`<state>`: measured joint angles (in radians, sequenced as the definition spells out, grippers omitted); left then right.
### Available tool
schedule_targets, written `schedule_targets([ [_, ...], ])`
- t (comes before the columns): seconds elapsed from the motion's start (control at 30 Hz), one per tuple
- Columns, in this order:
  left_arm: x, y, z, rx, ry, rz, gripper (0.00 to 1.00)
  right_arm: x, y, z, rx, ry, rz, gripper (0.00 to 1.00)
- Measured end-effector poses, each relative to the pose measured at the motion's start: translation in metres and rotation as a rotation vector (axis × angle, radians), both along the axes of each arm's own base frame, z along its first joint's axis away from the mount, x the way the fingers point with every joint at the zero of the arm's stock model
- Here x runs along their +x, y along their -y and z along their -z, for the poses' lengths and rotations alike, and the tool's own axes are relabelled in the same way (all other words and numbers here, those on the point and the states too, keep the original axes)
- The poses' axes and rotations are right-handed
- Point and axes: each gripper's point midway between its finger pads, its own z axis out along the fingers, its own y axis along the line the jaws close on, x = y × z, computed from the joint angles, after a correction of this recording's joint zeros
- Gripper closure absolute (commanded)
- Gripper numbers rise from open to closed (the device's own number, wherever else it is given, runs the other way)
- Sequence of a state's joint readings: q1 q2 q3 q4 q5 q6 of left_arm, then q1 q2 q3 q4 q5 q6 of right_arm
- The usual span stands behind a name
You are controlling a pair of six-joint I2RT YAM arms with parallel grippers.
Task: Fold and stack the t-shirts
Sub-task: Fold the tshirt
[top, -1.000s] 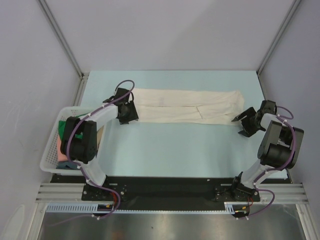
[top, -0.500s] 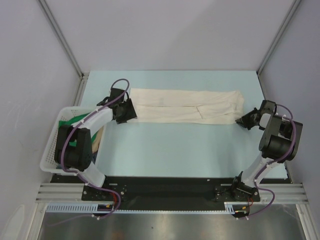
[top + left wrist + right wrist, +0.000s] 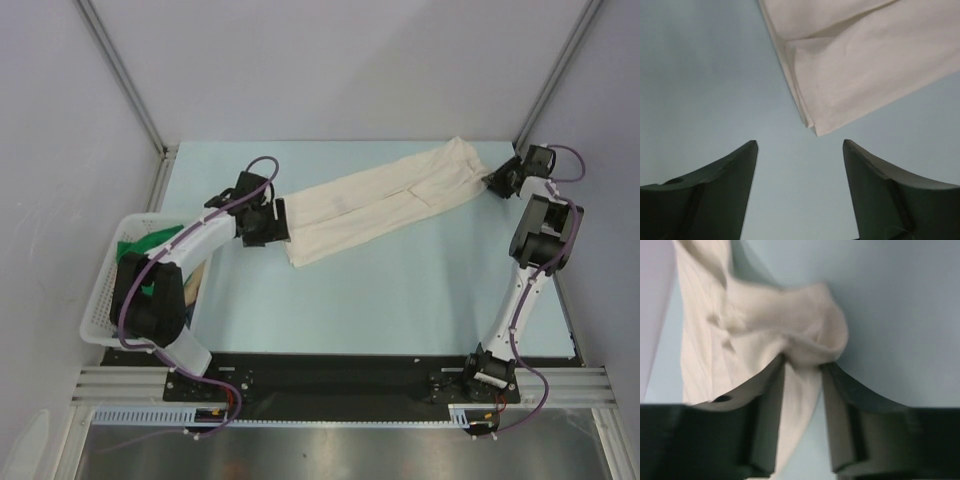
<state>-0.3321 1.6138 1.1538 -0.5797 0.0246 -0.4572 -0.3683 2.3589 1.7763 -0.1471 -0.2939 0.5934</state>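
- Right gripper (image 3: pixel 804 365) is opening to let go of one end of the cream shirt (image 3: pixel 380 200), with cloth bunched up between its fingers at the far right corner of the table (image 3: pixel 400 300).
- Left gripper (image 3: pixel 800 142) hangs with its jaws wide and holds nothing. The shirt's near left corner lies just ahead of its fingertips, apart from them.
- The cream shirt lies flat as a long narrow strip, running slantwise from beside the left gripper up to the right one.
- A green shirt (image 3: pixel 133 250) sits in the white basket (image 3: pixel 100 305) at the left edge, untouched.
- The lengthwise fold looks done, so the step in hand seems to be straightening the strip or halving it.
- Next, the right gripper likely needs to come over and close on that loose corner. Pulling with only one end held could drag the strip and undo the fold.
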Motion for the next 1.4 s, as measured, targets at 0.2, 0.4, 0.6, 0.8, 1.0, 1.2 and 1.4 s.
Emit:
schedule_targets([
  [0.2, 0.054, 0.027, -0.051, -0.146, 0.078, 0.051, 0.17, 0.034, 0.006, -0.019, -0.117, -0.038, -0.033, 0.29],
  [0.4, 0.118, 0.041, -0.076, -0.186, 0.164, 0.084, 0.2, -0.033, -0.02, -0.052, -0.149, -0.216, -0.032, 0.21],
  [0.6, 0.104, 0.051, -0.074, -0.233, 0.143, 0.112, 0.2, -0.153, -0.108, -0.108, -0.095, -0.226, -0.119, 0.22],
  [0.8, 0.053, 0.048, -0.061, -0.231, 0.088, 0.122, 0.21, -0.235, -0.296, -0.102, 0.031, -0.167, -0.52, 0.32],
  [1.0, 0.031, 0.041, -0.087, -0.237, 0.148, 0.134, 0.22, -0.284, -0.413, -0.069, 0.202, -0.211, -0.708, 0.44],
  [1.2, 0.02, 0.036, -0.122, -0.253, 0.242, 0.145, 0.23, -0.278, -0.467, -0.048, 0.333, -0.226, -0.643, 0.46],
  [1.4, -0.001, 0.029, -0.13, -0.254, 0.259, 0.144, 0.23, -0.29, -0.516, -0.021, 0.371, -0.272, -0.582, 0.46],
])
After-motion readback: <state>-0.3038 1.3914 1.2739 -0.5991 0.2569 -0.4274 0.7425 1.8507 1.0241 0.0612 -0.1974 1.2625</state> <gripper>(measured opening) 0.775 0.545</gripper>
